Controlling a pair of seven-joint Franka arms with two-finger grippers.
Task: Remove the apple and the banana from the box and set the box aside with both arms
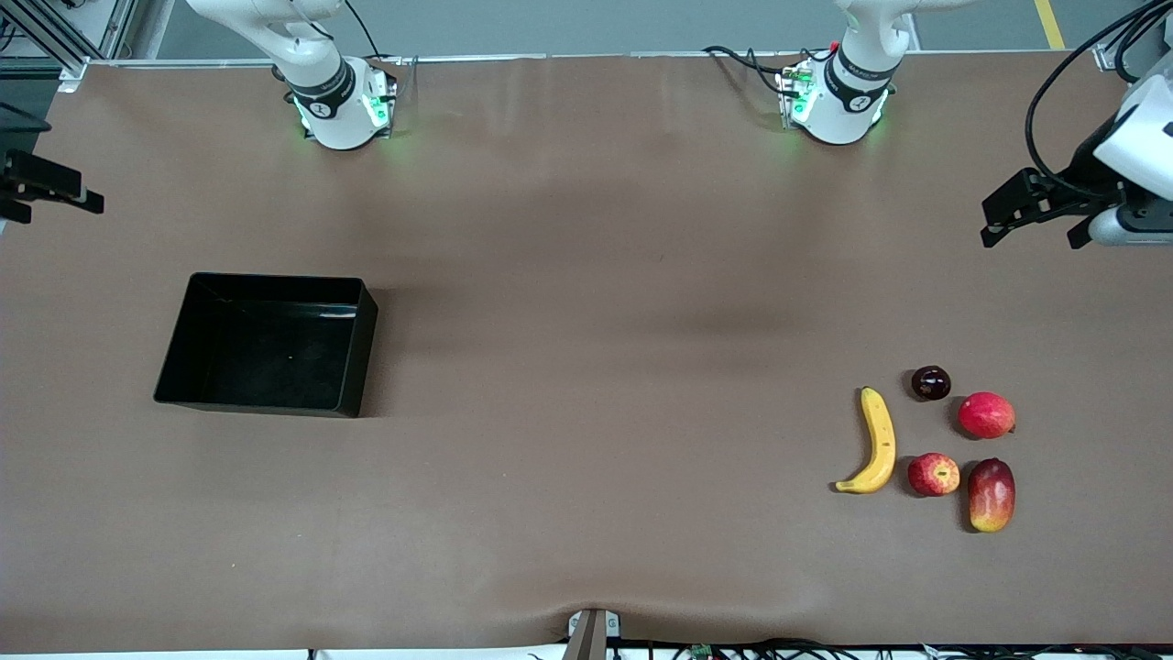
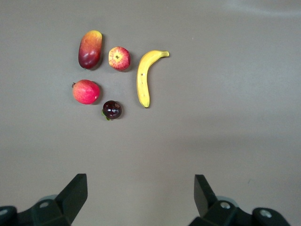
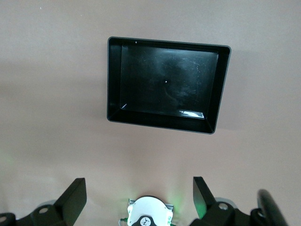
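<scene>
Right gripper (image 1: 37,188): raised at the edge of the front view, over the right arm's end of the worktop (image 1: 586,275). In the right wrist view its jaws stand wide apart, holding nothing. The box (image 1: 266,344) sits on the worktop at that same end, upright, open side up, interior bare. It lies well apart from the right gripper's jaws and nearer to the front camera than they hang; in the right wrist view the whole bin shows between and ahead of the two fingers (image 3: 70,197).

Fruit cluster, toward the left arm's end, near the front camera. The banana (image 1: 877,443) lies flat, on the side of the cluster toward the box. The apple (image 1: 934,474) rests just beside the banana's lower end, not touching. A plum (image 1: 930,382), a round red fruit (image 1: 986,414) and a mango (image 1: 992,494) complete the group.

Left gripper (image 1: 1040,209): raised over the left arm's end of the worktop. Jaws wide apart, empty; fruits well clear of them, ahead of the fingers (image 2: 70,197) in the left wrist view.
</scene>
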